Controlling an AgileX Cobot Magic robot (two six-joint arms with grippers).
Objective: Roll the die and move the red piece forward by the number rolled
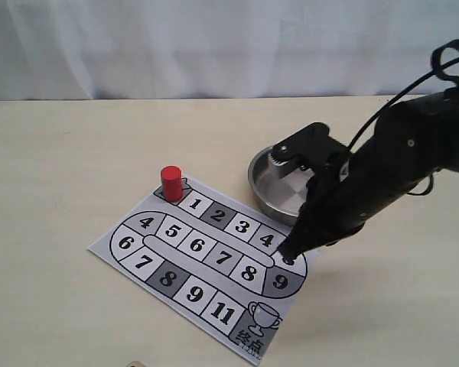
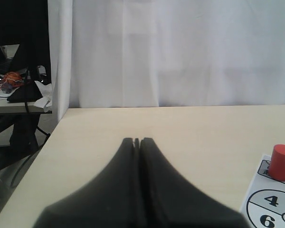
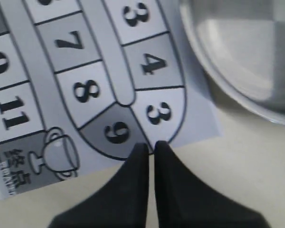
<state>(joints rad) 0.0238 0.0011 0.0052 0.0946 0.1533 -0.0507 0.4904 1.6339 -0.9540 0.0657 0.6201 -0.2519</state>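
Note:
The red piece (image 1: pixel 171 183) stands upright on the start square at the far left corner of the paper game board (image 1: pixel 203 264); it also shows in the left wrist view as the red piece (image 2: pixel 280 161). My right gripper (image 1: pixel 287 254) is shut with nothing between its fingers, its tips low over the board's right end by the squares marked 3 and 9; the right wrist view shows this gripper (image 3: pixel 151 145) at the board (image 3: pixel 85 71) edge. My left gripper (image 2: pixel 137 140) is shut and empty over bare table, left of the board. The die just shows at the bottom edge of the exterior view, left of centre.
A shiny metal bowl (image 1: pixel 254 180) sits just behind the board's right end, partly covered by my right arm; its wall (image 3: pixel 247 57) fills one corner of the right wrist view. A white curtain backs the table. Clutter on a side desk (image 2: pixel 12 88) lies beyond the table's left edge.

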